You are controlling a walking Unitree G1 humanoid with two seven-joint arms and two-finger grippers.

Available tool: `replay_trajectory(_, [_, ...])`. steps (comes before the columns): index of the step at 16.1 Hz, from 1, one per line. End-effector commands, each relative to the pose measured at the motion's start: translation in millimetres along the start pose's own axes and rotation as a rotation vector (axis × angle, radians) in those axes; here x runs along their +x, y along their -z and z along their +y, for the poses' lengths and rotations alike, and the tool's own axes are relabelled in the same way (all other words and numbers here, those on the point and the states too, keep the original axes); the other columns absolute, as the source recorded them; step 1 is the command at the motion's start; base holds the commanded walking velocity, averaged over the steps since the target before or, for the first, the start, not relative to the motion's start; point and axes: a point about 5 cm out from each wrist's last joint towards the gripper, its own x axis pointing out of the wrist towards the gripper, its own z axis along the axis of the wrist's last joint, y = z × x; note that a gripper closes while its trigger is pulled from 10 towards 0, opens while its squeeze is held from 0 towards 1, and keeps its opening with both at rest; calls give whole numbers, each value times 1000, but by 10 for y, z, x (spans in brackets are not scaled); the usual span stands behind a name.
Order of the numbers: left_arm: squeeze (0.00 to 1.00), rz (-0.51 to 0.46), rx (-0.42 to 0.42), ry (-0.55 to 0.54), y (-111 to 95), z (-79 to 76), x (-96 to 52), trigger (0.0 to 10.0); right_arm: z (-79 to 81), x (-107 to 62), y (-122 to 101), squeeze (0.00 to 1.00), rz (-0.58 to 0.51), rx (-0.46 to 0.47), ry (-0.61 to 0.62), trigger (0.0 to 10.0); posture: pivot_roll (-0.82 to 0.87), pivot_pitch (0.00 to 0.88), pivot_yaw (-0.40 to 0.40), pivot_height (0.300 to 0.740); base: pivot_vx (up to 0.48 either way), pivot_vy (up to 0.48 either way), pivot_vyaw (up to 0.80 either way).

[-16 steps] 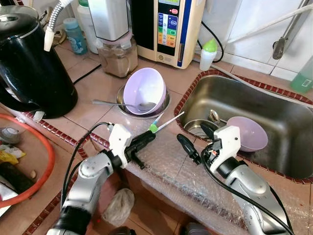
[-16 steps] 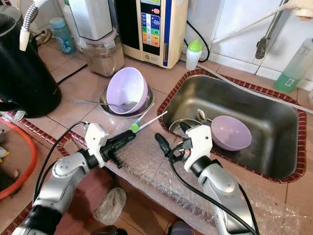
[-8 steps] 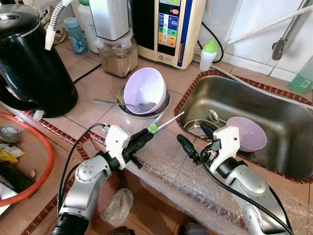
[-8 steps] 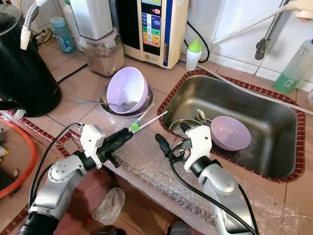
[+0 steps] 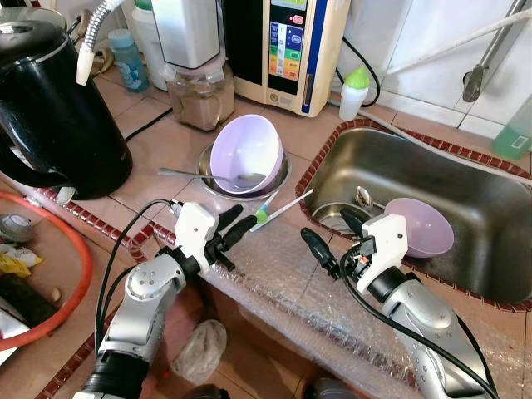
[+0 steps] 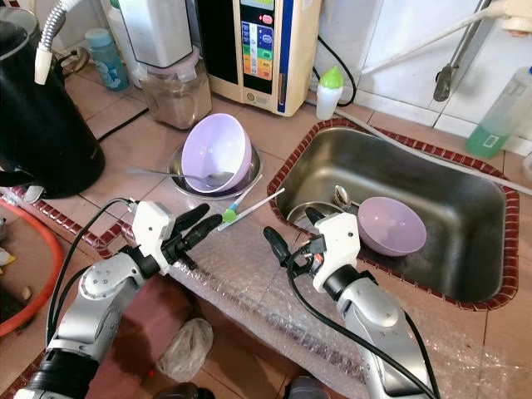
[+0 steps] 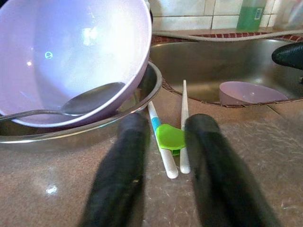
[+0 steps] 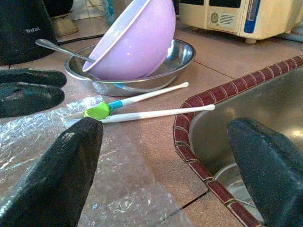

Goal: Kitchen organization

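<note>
The tiled bench (image 5: pixel 158 158) carries everything; its sink (image 5: pixel 499 249) holds one purple bowl (image 5: pixel 420 226). A second lilac bowl (image 5: pixel 245 154) leans in a steel dish (image 5: pixel 278 179) with a spoon (image 5: pixel 195 175). Both end effectors are spread and empty: the left end effector (image 5: pixel 235 223) lines up on the chopsticks (image 5: pixel 278 208) just ahead, seemingly to pinch them, while the right end effector (image 5: pixel 337 235) hovers at the sink's edge.

Terracotta tiled counter (image 5: pixel 158 150), steel sink (image 5: pixel 490 241), white tiled wall (image 5: pixel 432 33)

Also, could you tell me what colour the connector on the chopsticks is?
Bright green connector, clearest in the left wrist view.
</note>
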Motion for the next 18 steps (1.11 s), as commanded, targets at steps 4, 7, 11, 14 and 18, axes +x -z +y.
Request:
replay_trajectory(4, [1000,56,38,50,44,-41,63,10000,16,10,2,0,-1,-8,-2,10000,-162,38,24,740,0,0,0])
replay_trajectory(7, [1000,75,41,69,71,-48,114,10000,26,14,4,0,0,-9,-6,10000,-162,38,24,740,0,0,0])
replay_trajectory(11, [1000,89,52,57,99,-13,195,10000,21,5,2,0,1,-11,-2,10000,-170,37,29,740,0,0,0])
replay_trajectory(14, [1000,114,63,41,143,18,237,10000,25,-1,1,0,3,-12,-5,10000,-172,37,29,740,0,0,0])
replay_trajectory(18, [0,208,73,72,308,-6,272,10000,29,6,0,0,2,-8,-9,10000,-173,36,29,740,0,0,0])
